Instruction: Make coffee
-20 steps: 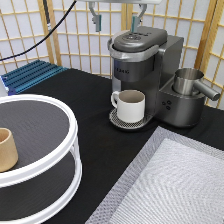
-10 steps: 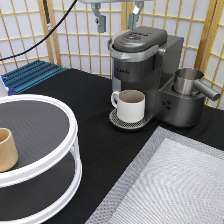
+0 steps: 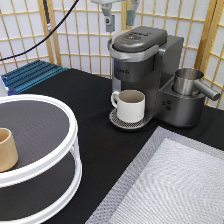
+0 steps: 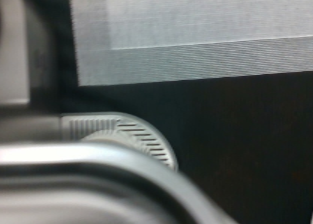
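Note:
A grey coffee machine (image 3: 142, 65) stands at the back of the black table, its lid down. A white mug (image 3: 129, 105) sits on the round drip tray (image 3: 118, 120) under the spout. My gripper (image 3: 119, 18) hangs at the exterior view's top, just behind the machine, fingers open and empty. The wrist view looks down past the machine's blurred top edge (image 4: 78, 175) at the drip tray (image 4: 138, 137) and the grey mat (image 4: 205, 40).
A steel milk jug (image 3: 190, 82) sits on the machine's right side. A white two-tier round stand (image 3: 35, 145) at the left holds a tan cup (image 3: 7, 149). A grey woven mat (image 3: 170, 185) lies at the lower right. A blue rack (image 3: 30, 75) lies at the back left.
My gripper has turned, still behind the machine. The mug and machine have not moved.

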{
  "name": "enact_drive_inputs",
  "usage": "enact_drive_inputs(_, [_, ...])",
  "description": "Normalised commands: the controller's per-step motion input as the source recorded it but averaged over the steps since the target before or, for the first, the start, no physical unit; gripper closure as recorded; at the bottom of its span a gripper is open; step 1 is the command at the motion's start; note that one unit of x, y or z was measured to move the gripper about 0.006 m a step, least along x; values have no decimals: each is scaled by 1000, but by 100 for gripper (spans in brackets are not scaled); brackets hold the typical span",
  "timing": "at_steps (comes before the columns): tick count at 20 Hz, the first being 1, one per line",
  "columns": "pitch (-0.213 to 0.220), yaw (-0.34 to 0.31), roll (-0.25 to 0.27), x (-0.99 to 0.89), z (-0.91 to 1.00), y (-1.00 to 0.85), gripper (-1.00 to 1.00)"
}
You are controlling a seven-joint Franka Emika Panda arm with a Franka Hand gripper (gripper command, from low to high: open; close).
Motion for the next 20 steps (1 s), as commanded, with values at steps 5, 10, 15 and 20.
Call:
enact_drive_inputs(5, [3, 54, -19, -1, -73, 172, -100])
enact_drive_inputs(10, [0, 23, 31, -1, -21, -267, -100])
enact_drive_inputs(15, [26, -3, 75, 239, 80, -291, -100])
enact_drive_inputs(20, [1, -11, 3, 99, -70, 11, -100])
